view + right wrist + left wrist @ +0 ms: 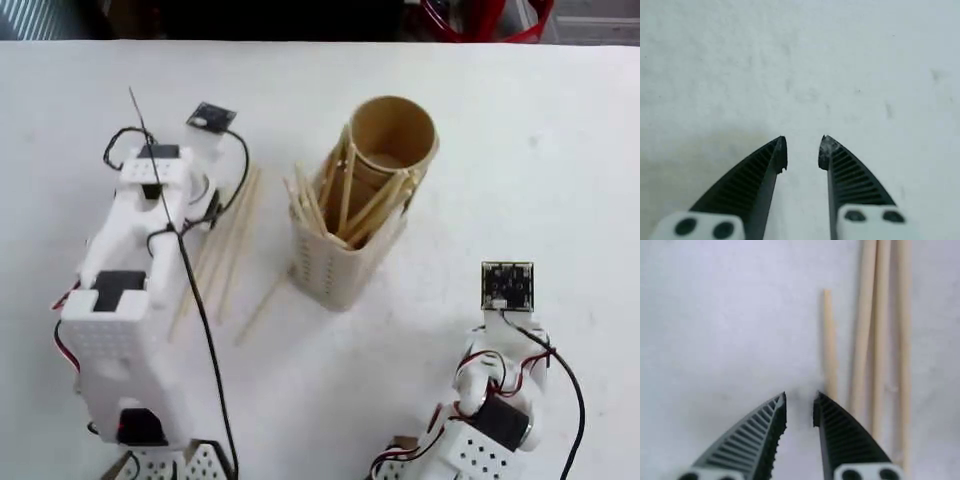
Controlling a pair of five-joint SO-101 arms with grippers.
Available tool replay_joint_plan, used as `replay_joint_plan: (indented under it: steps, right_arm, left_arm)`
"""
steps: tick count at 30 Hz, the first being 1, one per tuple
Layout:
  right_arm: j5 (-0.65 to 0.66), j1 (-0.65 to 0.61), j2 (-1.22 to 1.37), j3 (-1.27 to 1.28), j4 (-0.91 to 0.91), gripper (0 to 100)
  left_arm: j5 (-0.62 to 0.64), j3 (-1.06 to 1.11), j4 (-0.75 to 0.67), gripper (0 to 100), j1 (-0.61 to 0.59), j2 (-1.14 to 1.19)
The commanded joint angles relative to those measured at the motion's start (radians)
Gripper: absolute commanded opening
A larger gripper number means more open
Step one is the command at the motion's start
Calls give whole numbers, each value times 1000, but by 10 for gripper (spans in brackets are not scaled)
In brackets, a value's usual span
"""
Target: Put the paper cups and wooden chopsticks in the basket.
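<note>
Wooden chopsticks (pixel 235 240) lie flat, parallel, beside the basket (pixel 345 265).
Left pincer (pixel 800 407) released alongside their shafts; right pincer (pixel 802 152) released too.

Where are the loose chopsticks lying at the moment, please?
In the high view the loose chopsticks lie on the table between the basket and the left arm.

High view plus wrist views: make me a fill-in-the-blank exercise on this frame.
The paper cup sits ____ the basket. Loose wooden chopsticks lie on the table beside the ____ arm. The left tool and right tool are both ____, not shut.
Missing words: inside; left; open.
</note>
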Motion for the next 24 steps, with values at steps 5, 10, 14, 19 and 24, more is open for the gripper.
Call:
replay_joint_plan:
  steps: [5, 10, 14, 19, 24]
  right_arm:
    - [5, 12, -8, 9, -18, 113]
    - [5, 12, -8, 9, -18, 113]
    - [5, 12, -8, 9, -18, 113]
    - [5, 12, -8, 9, -18, 113]
    - [5, 10, -8, 9, -18, 113]
  left_arm:
    - [72, 52, -74, 109, -35, -127]
    - [38, 307, -253, 110, 2, -328]
    - [38, 373, -298, 110, 18, -371]
    - [38, 331, -284, 110, 19, -318]
    - [38, 201, -170, 127, 21, -202]
